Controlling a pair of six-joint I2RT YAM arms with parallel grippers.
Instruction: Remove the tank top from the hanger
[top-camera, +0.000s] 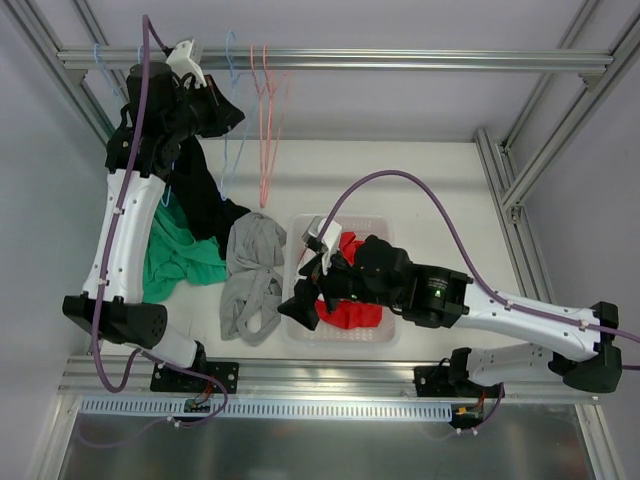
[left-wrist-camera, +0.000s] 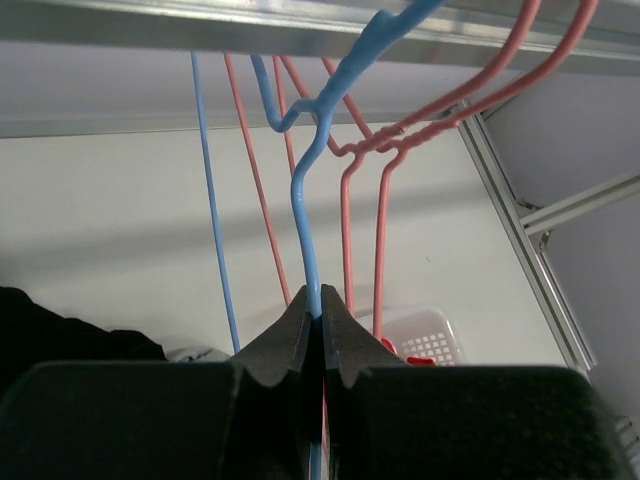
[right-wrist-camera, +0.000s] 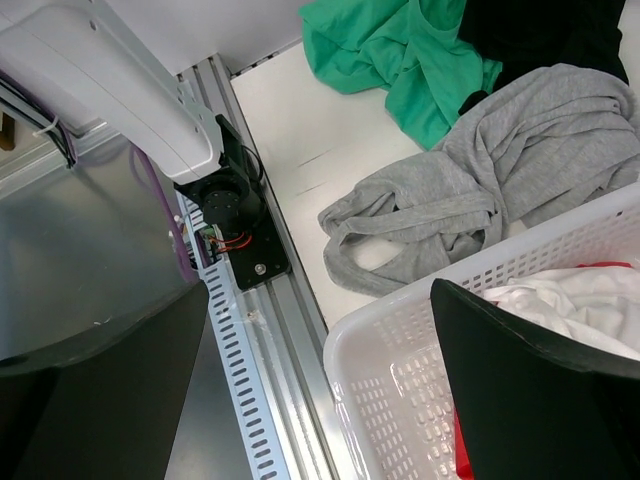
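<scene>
White table (top-camera: 420, 170), rail (top-camera: 400, 60) at 12 o'clock: left gripper (left-wrist-camera: 322, 318) pinching blue hanger (left-wrist-camera: 304, 220), right gripper (top-camera: 298, 287) spread idle at 6 o'clock; tugging black tank top (top-camera: 205, 195) risks unhooking hanger.

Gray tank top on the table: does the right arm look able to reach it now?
Probably yes. The gray tank top lies uncovered beside the white basket, where the right gripper hangs open; the left gripper is away, clamped on the blue hanger.

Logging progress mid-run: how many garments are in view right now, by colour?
Black garment: 1
Green garment: 1
Grey garment: 1
Red garment: 1
White garment: 1
Total: 5
</scene>
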